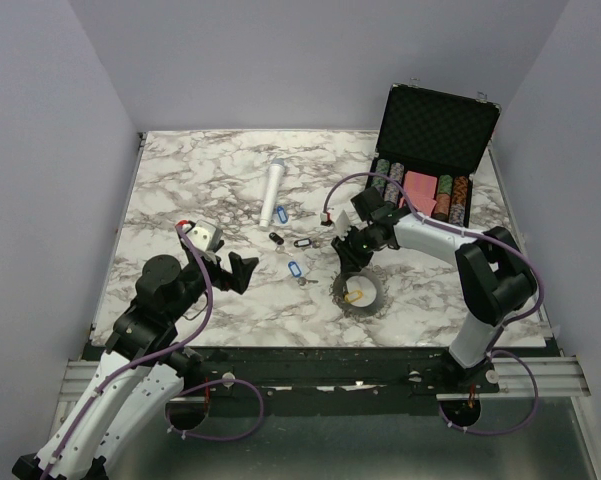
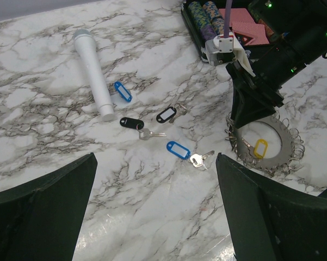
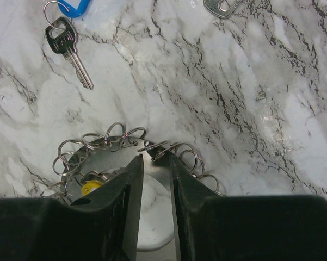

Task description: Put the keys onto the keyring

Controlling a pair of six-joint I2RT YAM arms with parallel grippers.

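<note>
The keyring (image 1: 360,291) is a flat grey toothed ring hung with small split rings, lying right of centre; a yellow tag (image 1: 354,296) lies in its hole. It also shows in the left wrist view (image 2: 276,155) and the right wrist view (image 3: 111,163). Several tagged keys lie loose to its left: blue (image 2: 122,91), black (image 2: 131,123), black (image 2: 166,115), and blue (image 2: 178,149) with its key (image 2: 198,159). My right gripper (image 3: 156,159) stands over the ring's far rim, jaws a narrow gap apart, with nothing seen clamped. My left gripper (image 1: 230,270) is open and empty above bare marble.
A white cylinder (image 1: 272,193) lies behind the keys. An open black case (image 1: 435,130) with poker chips (image 1: 392,180) and a pink card stands at the back right, close behind the right arm. The table's side walls rise left and right.
</note>
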